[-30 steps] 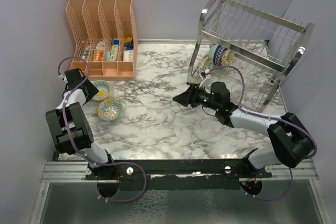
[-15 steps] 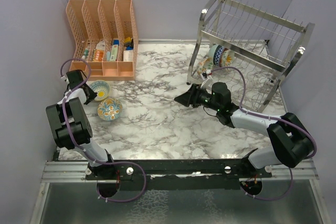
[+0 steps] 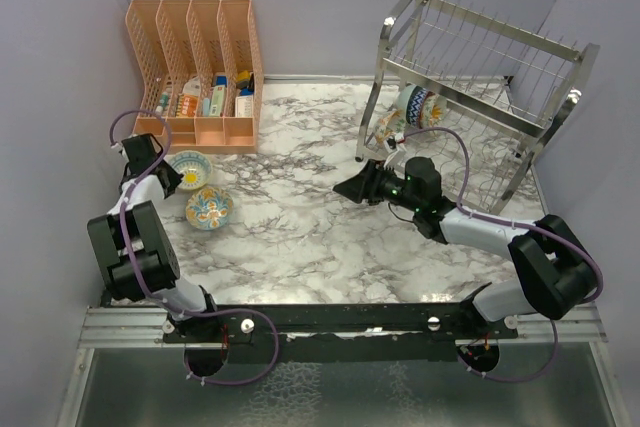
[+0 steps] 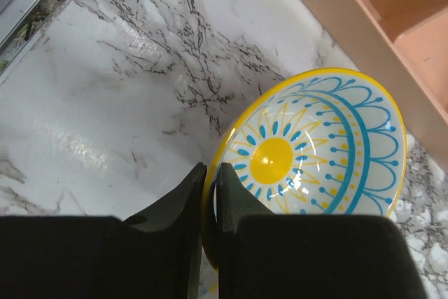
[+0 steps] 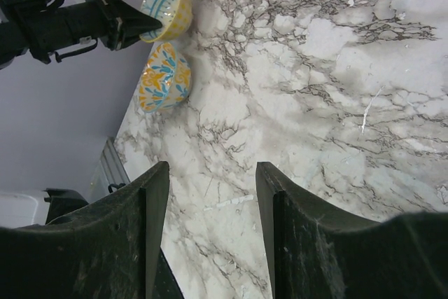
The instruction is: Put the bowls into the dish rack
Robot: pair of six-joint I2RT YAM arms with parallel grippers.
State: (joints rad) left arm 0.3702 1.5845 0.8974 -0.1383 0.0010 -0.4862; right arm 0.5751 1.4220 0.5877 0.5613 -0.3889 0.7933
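Observation:
A white bowl with a yellow rim and blue sun pattern (image 4: pixel 315 145) (image 3: pixel 191 170) (image 5: pixel 166 5) sits near the peach organizer, and my left gripper (image 4: pixel 211 173) (image 3: pixel 170 177) is shut on its near rim, one finger inside and one outside. A second bowl, orange and blue floral (image 3: pixel 210 207) (image 5: pixel 164 78), lies just in front of it. Another patterned bowl (image 3: pixel 418 104) stands on edge in the lower tier of the silver dish rack (image 3: pixel 480 97). My right gripper (image 5: pixel 212 173) (image 3: pixel 345 189) hovers open over bare marble left of the rack, holding nothing.
The peach slotted organizer (image 3: pixel 200 72) with small packets stands at the back left, right behind the held bowl. The left wall is close to my left arm. The marble table (image 3: pixel 300 207) lies between the arms.
My left gripper has shut on the rim of the sun-pattern bowl, having been open a second ago. My right gripper has drifted slightly towards the rack.

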